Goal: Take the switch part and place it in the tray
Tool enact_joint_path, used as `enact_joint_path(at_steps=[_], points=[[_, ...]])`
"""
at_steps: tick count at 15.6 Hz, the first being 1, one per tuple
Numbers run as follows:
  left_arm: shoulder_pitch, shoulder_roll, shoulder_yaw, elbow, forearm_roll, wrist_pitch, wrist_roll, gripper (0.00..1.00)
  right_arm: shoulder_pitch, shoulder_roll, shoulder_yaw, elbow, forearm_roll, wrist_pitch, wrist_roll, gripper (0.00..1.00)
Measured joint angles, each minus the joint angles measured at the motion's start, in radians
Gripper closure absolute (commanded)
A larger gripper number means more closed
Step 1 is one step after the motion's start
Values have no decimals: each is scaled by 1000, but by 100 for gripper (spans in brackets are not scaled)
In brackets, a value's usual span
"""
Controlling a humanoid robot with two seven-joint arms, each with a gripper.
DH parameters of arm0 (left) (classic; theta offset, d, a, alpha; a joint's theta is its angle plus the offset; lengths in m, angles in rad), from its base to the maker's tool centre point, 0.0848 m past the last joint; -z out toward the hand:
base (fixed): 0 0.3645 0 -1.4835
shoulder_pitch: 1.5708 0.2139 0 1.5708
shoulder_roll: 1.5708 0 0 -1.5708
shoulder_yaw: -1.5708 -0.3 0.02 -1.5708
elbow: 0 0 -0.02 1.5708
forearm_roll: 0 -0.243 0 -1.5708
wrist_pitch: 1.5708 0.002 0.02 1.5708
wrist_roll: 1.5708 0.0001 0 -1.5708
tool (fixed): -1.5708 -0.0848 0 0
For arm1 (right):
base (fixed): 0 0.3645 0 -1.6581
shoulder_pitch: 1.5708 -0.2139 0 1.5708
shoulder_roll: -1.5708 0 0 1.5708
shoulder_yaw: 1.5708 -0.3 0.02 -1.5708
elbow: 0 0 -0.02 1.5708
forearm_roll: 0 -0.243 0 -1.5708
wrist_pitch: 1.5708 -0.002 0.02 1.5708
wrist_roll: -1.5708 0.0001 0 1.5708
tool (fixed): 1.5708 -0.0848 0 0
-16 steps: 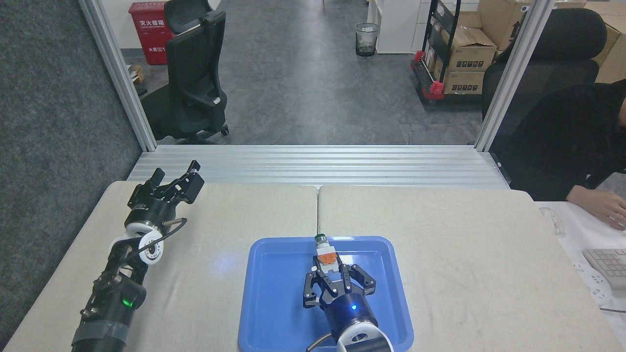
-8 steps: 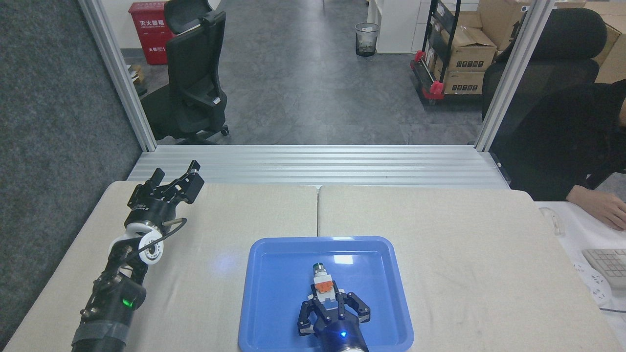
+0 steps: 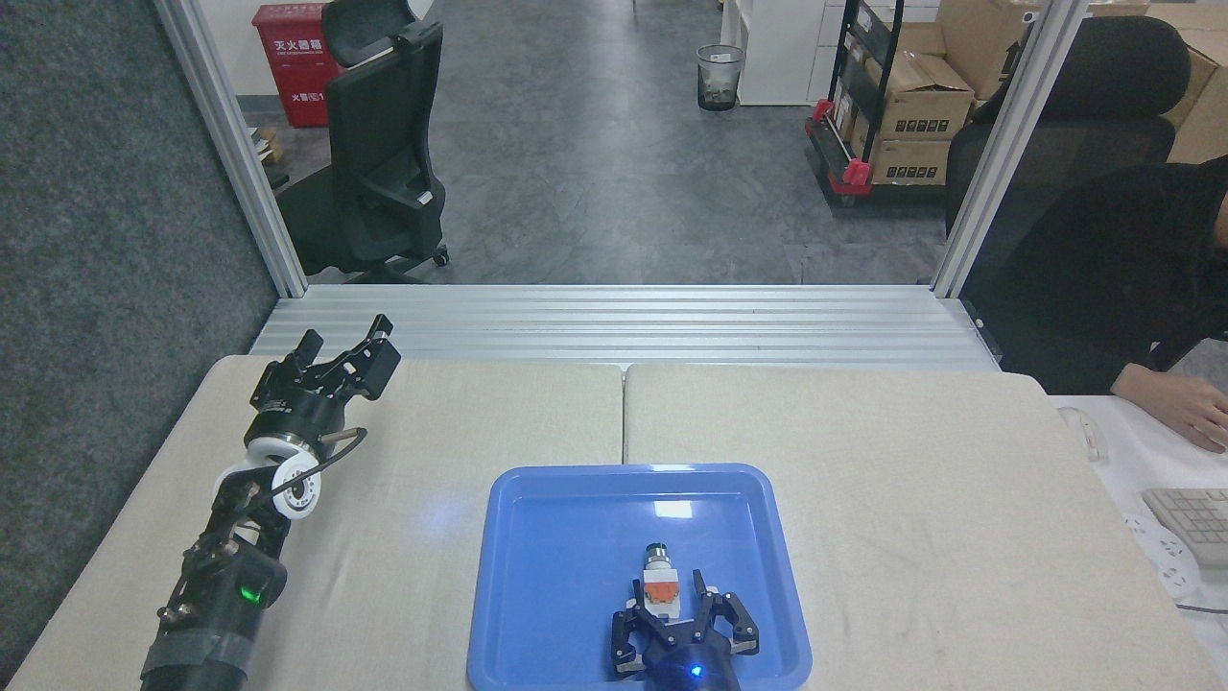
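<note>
Two padded cream table sections (image 3: 863, 480) butted edge to edge, seam running straight toward the tray's far rim. Blue tray (image 3: 547, 576) set flat at the near middle, within easy reach of the arm coming in low from the bottom edge. Left arm parked well off to the side on the left table section, left gripper (image 3: 350, 360) raised with jaws parted on nothing, probably kept clear of the work. Right gripper (image 3: 683, 614) low over the tray's near-right part, fingers spread either side of the switch part (image 3: 660, 585). Switch part inside the tray, green tip pointing away toward the far rim, white-and-orange body between the spread fingers; contact hard to judge, but apparently lying on the tray floor, already let go.
</note>
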Motion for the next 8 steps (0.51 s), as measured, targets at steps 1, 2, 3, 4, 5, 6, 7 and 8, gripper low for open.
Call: enact_joint_path(at_steps=[1,2,3,4,5,6,7,8], points=[[0,0,0,0,0,0,0,0,-20,-1,-7,1,1,7,-1,2],[0,0,0,0,0,0,0,0,-46,-3,-16,2,2,10,-3,2],[0,0,0,0,0,0,0,0,-76,-4,-28,2,2,12,-3,2],[0,0,0,0,0,0,0,0,-113,-7,-45,3,3,12,-3,2],[0,0,0,0,0,0,0,0,-149,-12,-64,3,3,2,-3,2],[0,0,0,0,0,0,0,0,-188,-22,-90,3,2,-28,-3,2],[0,0,0,0,0,0,0,0,-221,-34,-116,4,0,-71,-7,2],[0,0,0,0,0,0,0,0,-250,-50,-149,6,-2,-136,-19,2]])
